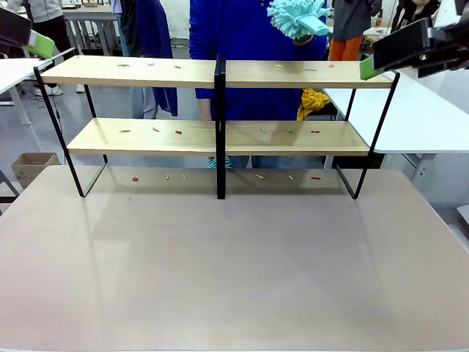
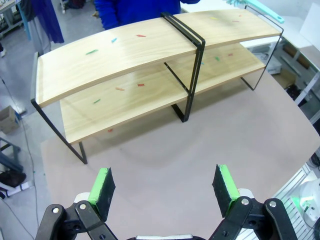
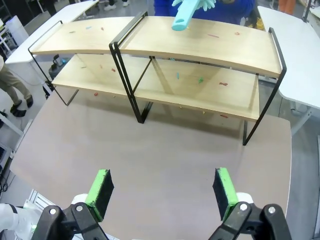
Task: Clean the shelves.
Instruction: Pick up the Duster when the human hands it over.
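Note:
The shelves (image 1: 249, 77) stand at the far side of the table, two light wooden boards in a black frame with a central post. Small coloured scraps (image 1: 177, 133) lie scattered on both boards and on the table beneath. Behind the rack a person in blue holds a teal fluffy duster (image 1: 297, 18) above the top board's right half; its handle (image 3: 184, 19) hangs over that board. My left gripper (image 1: 33, 40) hovers open by the rack's upper left corner, nothing between its pads (image 2: 102, 192). My right gripper (image 1: 387, 53) hovers open at the upper right corner, pads (image 3: 224, 192) empty.
The brown table (image 1: 234, 271) stretches wide in front of the rack. White tables flank it at left (image 1: 11, 72) and right (image 1: 425, 117). A cardboard box (image 1: 29, 165) sits on the floor at left. A yellow cloth (image 1: 315, 99) shows behind the rack.

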`<state>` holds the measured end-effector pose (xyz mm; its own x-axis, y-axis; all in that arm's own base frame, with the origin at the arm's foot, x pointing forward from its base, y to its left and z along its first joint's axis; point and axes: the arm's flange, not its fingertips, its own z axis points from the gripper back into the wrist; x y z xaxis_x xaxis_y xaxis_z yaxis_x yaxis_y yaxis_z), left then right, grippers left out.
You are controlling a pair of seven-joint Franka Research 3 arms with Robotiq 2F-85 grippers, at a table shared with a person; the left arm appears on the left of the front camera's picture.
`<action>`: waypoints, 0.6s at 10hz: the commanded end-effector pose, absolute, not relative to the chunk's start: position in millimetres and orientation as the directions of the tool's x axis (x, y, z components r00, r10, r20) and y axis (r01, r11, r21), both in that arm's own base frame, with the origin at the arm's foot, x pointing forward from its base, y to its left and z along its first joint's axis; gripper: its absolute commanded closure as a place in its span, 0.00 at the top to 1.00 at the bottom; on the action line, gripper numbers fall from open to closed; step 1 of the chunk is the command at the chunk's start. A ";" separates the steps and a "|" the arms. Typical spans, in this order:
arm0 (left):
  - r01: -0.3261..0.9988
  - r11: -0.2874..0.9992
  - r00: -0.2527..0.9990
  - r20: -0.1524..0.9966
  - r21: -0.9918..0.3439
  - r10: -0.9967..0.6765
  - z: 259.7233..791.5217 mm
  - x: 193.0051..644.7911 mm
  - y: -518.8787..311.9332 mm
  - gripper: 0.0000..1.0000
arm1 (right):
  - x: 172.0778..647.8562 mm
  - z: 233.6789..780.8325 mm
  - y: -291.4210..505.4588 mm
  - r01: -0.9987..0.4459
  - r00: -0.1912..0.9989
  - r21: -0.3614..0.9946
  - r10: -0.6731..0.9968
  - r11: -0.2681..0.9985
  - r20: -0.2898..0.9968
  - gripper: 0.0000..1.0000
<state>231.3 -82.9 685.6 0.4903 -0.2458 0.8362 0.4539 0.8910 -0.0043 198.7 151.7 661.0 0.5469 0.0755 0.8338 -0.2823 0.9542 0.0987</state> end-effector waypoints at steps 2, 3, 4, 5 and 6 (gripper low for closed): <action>0.460 0.888 0.488 0.836 -0.001 -0.252 685.6 231.4 -83.6 1.00 | 201.0 657.9 146.7 -0.286 0.542 0.069 0.102 0.956 0.834 1.00; 0.460 0.888 0.488 0.836 -0.001 -0.252 685.6 231.4 -83.6 1.00 | 199.9 658.1 147.5 -0.296 0.532 0.057 0.115 0.954 0.839 1.00; 0.460 0.888 0.488 0.836 -0.001 -0.252 685.6 231.4 -83.6 1.00 | 198.6 657.8 147.8 -0.302 0.525 0.043 0.128 0.952 0.841 1.00; 0.460 0.888 0.488 0.836 -0.001 -0.252 685.6 231.4 -83.6 1.00 | 198.7 661.1 151.4 -0.282 0.543 0.084 0.087 0.956 0.836 1.00; 0.460 0.888 0.488 0.836 -0.001 -0.252 685.6 231.4 -83.6 1.00 | 198.7 661.1 151.4 -0.282 0.543 0.084 0.087 0.956 0.836 1.00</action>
